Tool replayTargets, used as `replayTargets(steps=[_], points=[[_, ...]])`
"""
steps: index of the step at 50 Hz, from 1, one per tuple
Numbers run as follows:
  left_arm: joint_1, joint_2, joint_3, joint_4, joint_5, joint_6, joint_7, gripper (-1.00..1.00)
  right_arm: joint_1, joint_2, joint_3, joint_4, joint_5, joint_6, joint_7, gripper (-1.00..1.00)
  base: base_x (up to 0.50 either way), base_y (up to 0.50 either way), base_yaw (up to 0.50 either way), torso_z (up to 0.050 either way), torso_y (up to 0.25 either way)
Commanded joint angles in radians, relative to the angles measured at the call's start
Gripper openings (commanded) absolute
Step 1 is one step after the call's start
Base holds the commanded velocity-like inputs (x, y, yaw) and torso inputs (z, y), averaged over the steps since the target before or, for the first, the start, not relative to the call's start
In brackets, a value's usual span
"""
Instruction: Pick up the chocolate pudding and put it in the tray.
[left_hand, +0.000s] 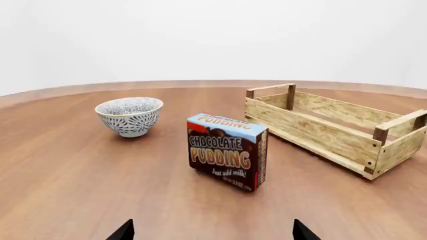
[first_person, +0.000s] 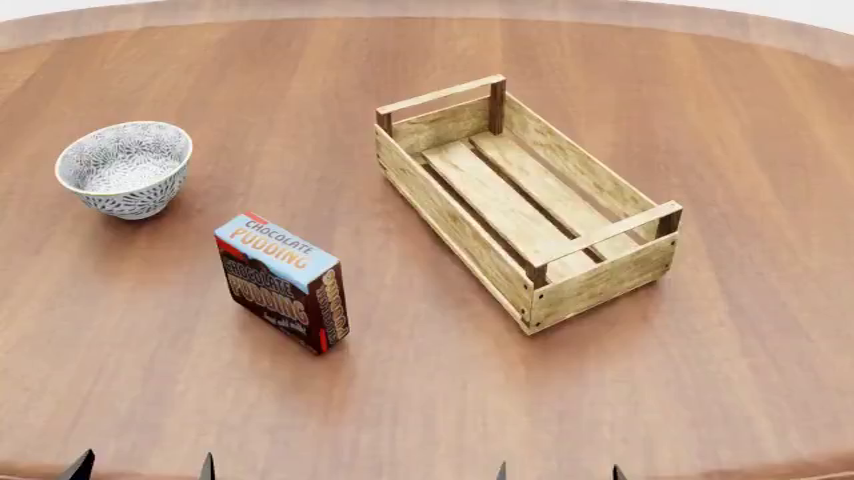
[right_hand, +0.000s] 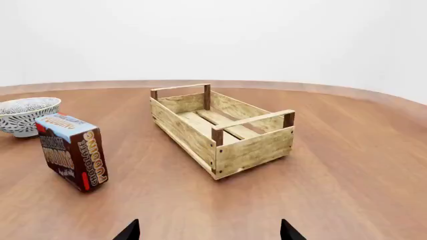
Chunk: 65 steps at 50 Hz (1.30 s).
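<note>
Nearest the head camera, at the lower edge: dark fingertips of the left claw (first_person: 143, 465) and the right claw (first_person: 558, 470), each pair spread wide and holding nothing, well short of every object. Same spread tips visible in both wrist views, left claw (left_hand: 212, 231) and right claw (right_hand: 208, 230), hovering above the bare wooden counter (first_person: 747, 360). Chocolate pudding (first_person: 282, 281) standing on a narrow edge, light-blue top upward, on the robot's left half of the counter, square in front of the left wrist camera (left_hand: 227, 150); apart from everything, touching only the counter. Upright pose judged to favour a side pinch across the thin brown faces, with some risk of toppling if nudged first. Tray (first_person: 523, 200) lying to the right of the carton and angled, near corner well apart from the carton, slatted floor open to the head view with nothing inside; also seen from the left wrist (left_hand: 333, 127) and right wrist (right_hand: 220, 127). Patterned bowl (first_person: 126, 168) beyond and left of the carton, near but not touching, no part of the task. Left claw apparently the better placed for the pick, carton standing upright. Task judged not yet begun: approach and grasp outstanding, then carry over the tray's near rail.
</note>
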Motion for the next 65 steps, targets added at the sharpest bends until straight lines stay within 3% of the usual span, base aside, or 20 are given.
replayTargets(steps=[1, 21, 65], points=[[-0.001, -0.027, 0.03, -0.003, -0.027, 0.002, -0.03, 1.0, 0.003, 0.052, -0.063, 0.007, 0.052, -0.007, 0.062, 1.0, 0.0, 0.0, 0.0, 0.0, 0.0], [0.015, -0.074, 0.041, 0.158, -0.095, -0.052, -0.075, 1.0, 0.042, 0.092, -0.102, -0.099, 0.026, 0.031, 0.111, 1.0, 0.1, 0.03, 0.0, 0.0, 0.0], [0.027, -0.125, 0.105, 0.15, -0.133, -0.021, -0.122, 1.0, 0.045, 0.135, -0.137, -0.111, 0.087, 0.029, 0.151, 1.0, 0.31, 0.16, 0.0, 0.0, 0.0]])
